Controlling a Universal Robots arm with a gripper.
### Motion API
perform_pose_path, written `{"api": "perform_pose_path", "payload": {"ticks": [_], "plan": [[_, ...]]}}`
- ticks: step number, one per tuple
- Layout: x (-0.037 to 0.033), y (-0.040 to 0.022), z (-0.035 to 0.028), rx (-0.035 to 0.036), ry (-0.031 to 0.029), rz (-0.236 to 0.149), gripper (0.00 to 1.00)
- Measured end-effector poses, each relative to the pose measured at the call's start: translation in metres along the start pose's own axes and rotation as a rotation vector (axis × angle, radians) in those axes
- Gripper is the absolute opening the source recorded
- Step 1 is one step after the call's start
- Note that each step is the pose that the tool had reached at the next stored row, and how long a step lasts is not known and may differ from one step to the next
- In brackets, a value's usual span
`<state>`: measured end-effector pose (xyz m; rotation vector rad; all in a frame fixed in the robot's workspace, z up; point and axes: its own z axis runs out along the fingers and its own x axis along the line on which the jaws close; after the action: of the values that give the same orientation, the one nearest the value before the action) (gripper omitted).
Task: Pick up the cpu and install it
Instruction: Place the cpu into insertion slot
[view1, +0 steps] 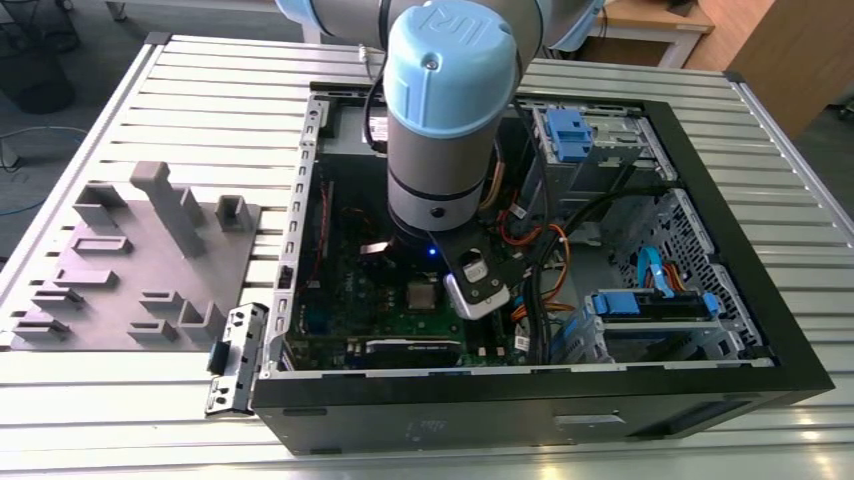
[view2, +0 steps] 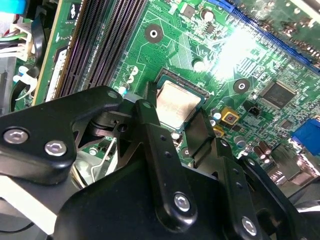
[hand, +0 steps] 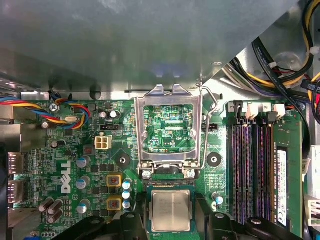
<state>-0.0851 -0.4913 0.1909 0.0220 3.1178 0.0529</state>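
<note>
Here, inside the open computer case (view1: 534, 410) on the slatted worktop (view1: 134, 400), the cpu (hand: 171, 210), a small flat square with a silvery-grey top and a thin darker rim, lies flat in the green motherboard's (hand: 65, 150) socket, just beside the raised load frame (hand: 140, 130). The black fingers (view2: 150, 120) stand close, flanking it on two sides, most likely clamping it.

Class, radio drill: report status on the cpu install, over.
Black pincer low over green motherboard, grip unclear. Small silvery-grey square cpu under it, within the black socket. Silver metal retention frame hinged open; nothing covering the chip.
</note>
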Motion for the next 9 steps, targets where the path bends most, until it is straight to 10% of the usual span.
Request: {"api": "perform_pose_path", "payload": {"ticks": [9], "plan": [[0.0004, -0.0007, 0.0000, -0.0013, -0.0017, -0.019, 0.47]]}}
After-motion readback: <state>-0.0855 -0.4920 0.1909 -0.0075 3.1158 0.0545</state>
